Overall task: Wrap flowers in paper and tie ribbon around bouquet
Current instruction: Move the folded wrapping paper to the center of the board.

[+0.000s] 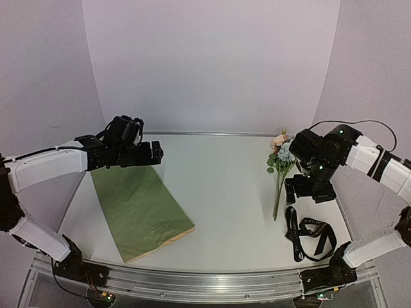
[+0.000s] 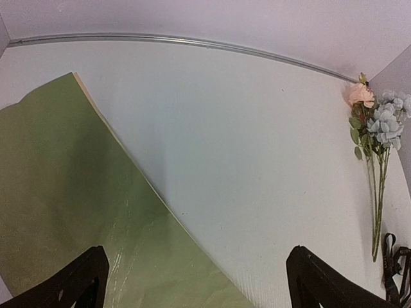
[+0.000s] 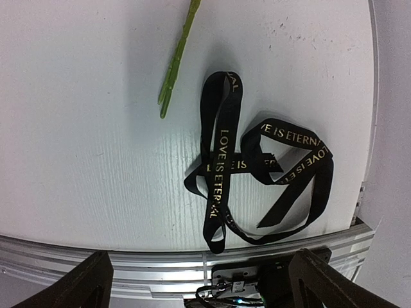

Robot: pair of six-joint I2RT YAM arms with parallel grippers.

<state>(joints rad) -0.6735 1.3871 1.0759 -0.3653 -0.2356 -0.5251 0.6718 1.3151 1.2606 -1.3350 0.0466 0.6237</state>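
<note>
left gripper (image 2: 196,282): your jaws stand wide apart, nothing between them; it hovers over the far right edge of the paper.
paper (image 1: 138,208): flat on the table (image 1: 231,192), left side, olive face up, tan showing along the near edge.
right gripper (image 3: 202,285): your jaws are spread wide and empty, above the table's right side.
flowers (image 1: 280,157): lying far right, blooms toward the back wall, stems pointing near; just beside your right gripper, well apart from the paper.
ribbon (image 3: 257,167): loose black loops near the front rail, under your right wrist, untouched; stem tips just beside it.
</note>
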